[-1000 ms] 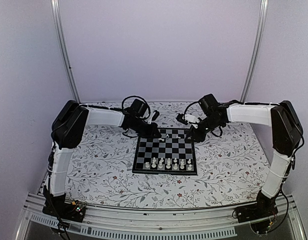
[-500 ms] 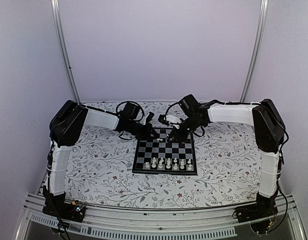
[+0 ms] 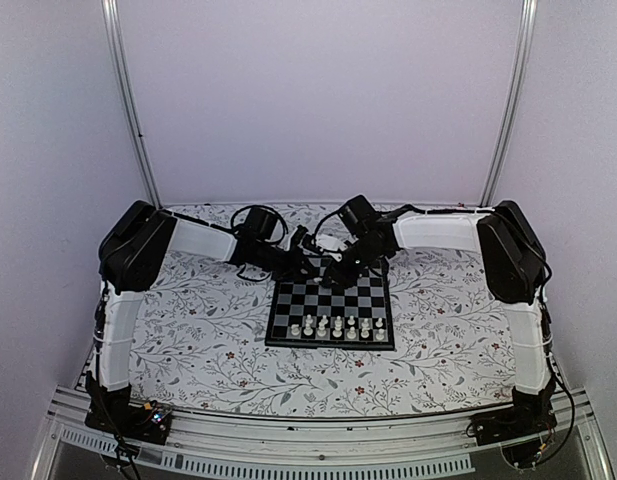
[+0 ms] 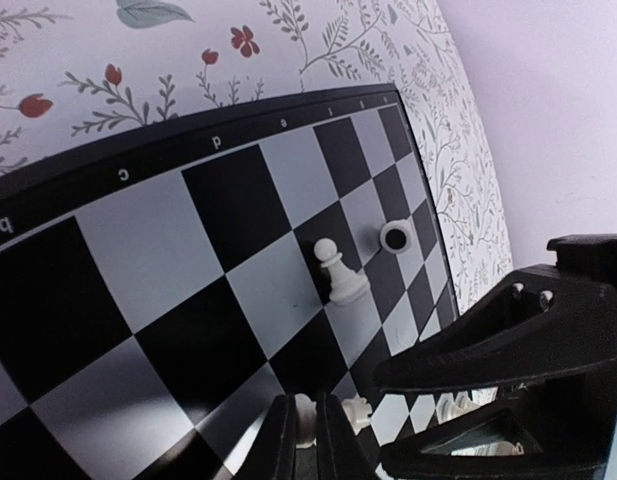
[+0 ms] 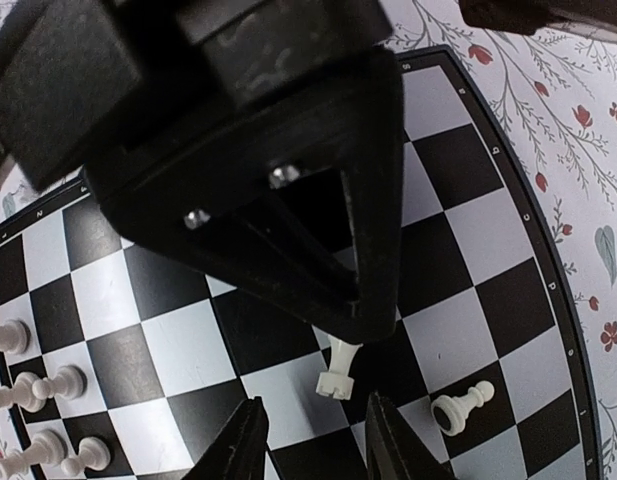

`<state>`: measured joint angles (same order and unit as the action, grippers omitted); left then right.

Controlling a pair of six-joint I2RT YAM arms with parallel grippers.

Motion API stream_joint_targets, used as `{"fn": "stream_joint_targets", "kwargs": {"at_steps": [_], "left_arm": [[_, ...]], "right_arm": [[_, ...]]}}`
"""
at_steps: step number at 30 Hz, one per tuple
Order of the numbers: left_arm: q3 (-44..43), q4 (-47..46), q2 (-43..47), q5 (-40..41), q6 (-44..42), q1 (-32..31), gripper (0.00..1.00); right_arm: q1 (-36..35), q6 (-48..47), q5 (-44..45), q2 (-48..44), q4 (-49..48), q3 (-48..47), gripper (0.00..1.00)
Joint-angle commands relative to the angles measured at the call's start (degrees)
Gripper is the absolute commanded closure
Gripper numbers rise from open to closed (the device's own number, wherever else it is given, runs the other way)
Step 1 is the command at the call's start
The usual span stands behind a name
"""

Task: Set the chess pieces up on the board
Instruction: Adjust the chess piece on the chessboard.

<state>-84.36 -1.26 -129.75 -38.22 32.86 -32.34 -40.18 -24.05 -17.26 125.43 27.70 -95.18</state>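
Small pale letters (image 4: pixel 123 173) run along the thin black border of the flat square board (image 4: pixel 148 250) of black and pale grey-white checks. In the left wrist view they look like b, c, d and e, seemingly upside down, and the farther ones are too small to read. Seen from above, the white-and-black left arm (image 3: pixel 203 238) reaches in from 9 o'clock and the matching right arm (image 3: pixel 438 228) from 3 o'clock. Both are bent at the elbow and stretched low over the floral-patterned table (image 3: pixel 188 340), their wrists meeting over the board's 12 o'clock edge. The left gripper (image 4: pixel 308 410) has its two black fingers set close, with something white showing in the narrow gap; whether it is pinched there or merely seen beyond, I cannot tell. The right gripper (image 5: pixel 313 403) has its fingers spread, nothing between them. Just past that gap, close to the left gripper's tip, a small cream-white lone pawn (image 4: pixel 338 275) with a rounded head lies on its side. Near it a toppled pawn (image 4: pixel 395 237) lies on its side, round base showing. The other cream-white chess pieces (image 3: pixel 337 325) stand in two rows along the board's 6 o'clock edge, well apart from both grippers
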Motion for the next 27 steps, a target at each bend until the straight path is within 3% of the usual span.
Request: {"fn": "stream_joint_targets", "kwargs": {"at_steps": [1, 13, 19, 22, 27], "left_arm": [[0.95, -1.11, 0.51, -1.18, 0.44, 1.13, 0.89], [0.9, -1.81, -0.02, -2.21, 0.8, 1.31, 0.89], [0.86, -1.82, -0.07, -2.39, 0.83, 1.31, 0.89], [0.78, -1.69, 0.35, -2.2, 0.68, 1.29, 0.84], [0.48, 0.82, 4.94, 0.69, -0.61, 1.48, 0.74]], "right_arm": [[-0.33, 2.71, 1.69, 2.8, -1.07, -3.17, 0.64], [-0.3, 3.59, -0.51, 5.5, -1.23, -5.14, 0.69], [-0.37, 3.42, -2.01, 6.48, -1.42, -5.9, 0.88], [-0.3, 3.33, -2.0, 6.46, -1.2, -5.9, 0.98], [-0.32, 0.57, 0.69, 3.59, 2.55, -4.26, 1.0]]}}
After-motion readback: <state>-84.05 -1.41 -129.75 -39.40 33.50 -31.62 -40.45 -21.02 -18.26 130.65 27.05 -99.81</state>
